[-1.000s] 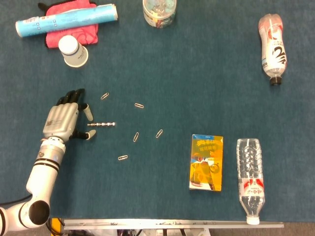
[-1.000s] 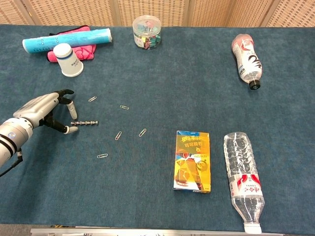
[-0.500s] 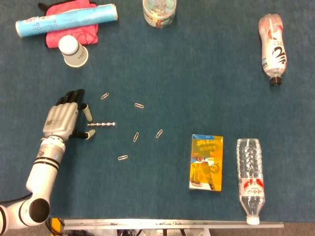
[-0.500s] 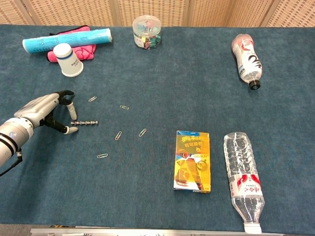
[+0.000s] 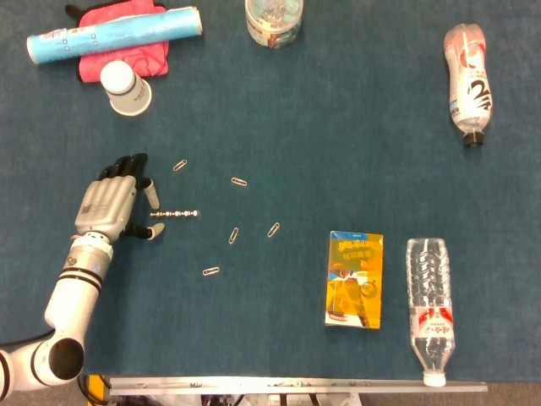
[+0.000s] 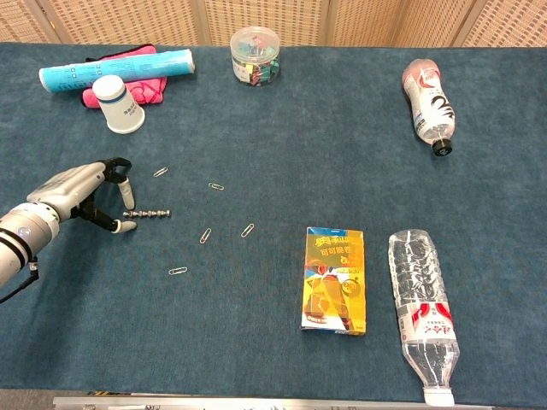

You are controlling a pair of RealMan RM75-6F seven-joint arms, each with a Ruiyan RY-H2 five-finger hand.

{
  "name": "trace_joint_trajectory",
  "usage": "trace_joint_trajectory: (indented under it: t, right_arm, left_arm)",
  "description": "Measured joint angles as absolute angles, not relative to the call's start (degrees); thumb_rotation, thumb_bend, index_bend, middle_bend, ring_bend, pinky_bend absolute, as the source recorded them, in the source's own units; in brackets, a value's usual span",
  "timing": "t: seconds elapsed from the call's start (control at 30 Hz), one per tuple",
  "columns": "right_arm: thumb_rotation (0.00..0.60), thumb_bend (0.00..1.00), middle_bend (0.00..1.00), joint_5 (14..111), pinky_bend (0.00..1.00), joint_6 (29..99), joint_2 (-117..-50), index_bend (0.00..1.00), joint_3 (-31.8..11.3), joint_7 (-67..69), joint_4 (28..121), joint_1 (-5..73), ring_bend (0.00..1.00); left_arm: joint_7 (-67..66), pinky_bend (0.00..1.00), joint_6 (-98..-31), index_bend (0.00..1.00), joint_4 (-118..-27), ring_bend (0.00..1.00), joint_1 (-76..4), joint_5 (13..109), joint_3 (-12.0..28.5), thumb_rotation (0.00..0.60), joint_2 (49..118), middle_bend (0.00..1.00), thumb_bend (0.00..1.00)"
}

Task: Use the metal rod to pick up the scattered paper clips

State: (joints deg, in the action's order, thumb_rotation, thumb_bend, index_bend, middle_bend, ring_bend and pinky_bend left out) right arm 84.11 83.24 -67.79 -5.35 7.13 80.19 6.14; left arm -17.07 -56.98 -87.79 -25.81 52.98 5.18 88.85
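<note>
Hovering low over the blue surface [image 5: 338,152], left hand [image 5: 108,205] sits just left of the metal rod [image 5: 173,215], fingers spread, thumb and a fingertip flanking the rod's near end, nothing gripped. Whether a fingertip touches the rod's end is not clear in either view. Chest view shows the same hand [image 6: 73,192] arched above the surface with the rod [image 6: 147,212] lying flat just past the fingertips. Right hand is out of both views.

Rod lies flat, pointing left-right, at left-centre of the surface. Five paper clips scattered around it to its right: one [image 5: 180,165] up near the fingers, one [image 5: 240,182] further right, two close together [image 5: 233,236] and [image 5: 274,229] below that, one [image 5: 210,271] lowest. All apart from the rod.

Other stuff: paper cup [image 5: 127,89] standing upside down at upper left, blue tube [image 5: 112,34] lying on a pink cloth [image 5: 127,55], clear jar [image 5: 273,21] of coloured clips at top centre, pink-labelled bottle [image 5: 467,80] lying at upper right, clear bottle [image 5: 429,309] lying at lower right, yellow box [image 5: 354,279] flat just left of it.
</note>
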Motion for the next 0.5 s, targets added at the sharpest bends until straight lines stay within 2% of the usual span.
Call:
trace_joint_trajectory:
  t: [0.33, 0.5]
  right_arm:
    - [0.600, 0.03, 0.16, 84.1, 0.53, 83.0, -68.0, 0.19, -5.3, 7.2, 80.0, 6.2, 0.13]
    - [0.600, 0.03, 0.16, 84.1, 0.53, 83.0, -68.1, 0.19, -5.3, 7.3, 79.9, 6.2, 0.13]
  left_arm:
    - [-16.9, 0.10, -56.6, 0.52, -87.9, 0.00, -26.1, 52.3, 5.1, 0.600, 88.6, 0.08, 0.25]
    - [-17.1, 0.10, -56.5, 0.53, -87.9, 0.00, -26.3, 52.1, 4.9, 0.600, 88.5, 0.08, 0.26]
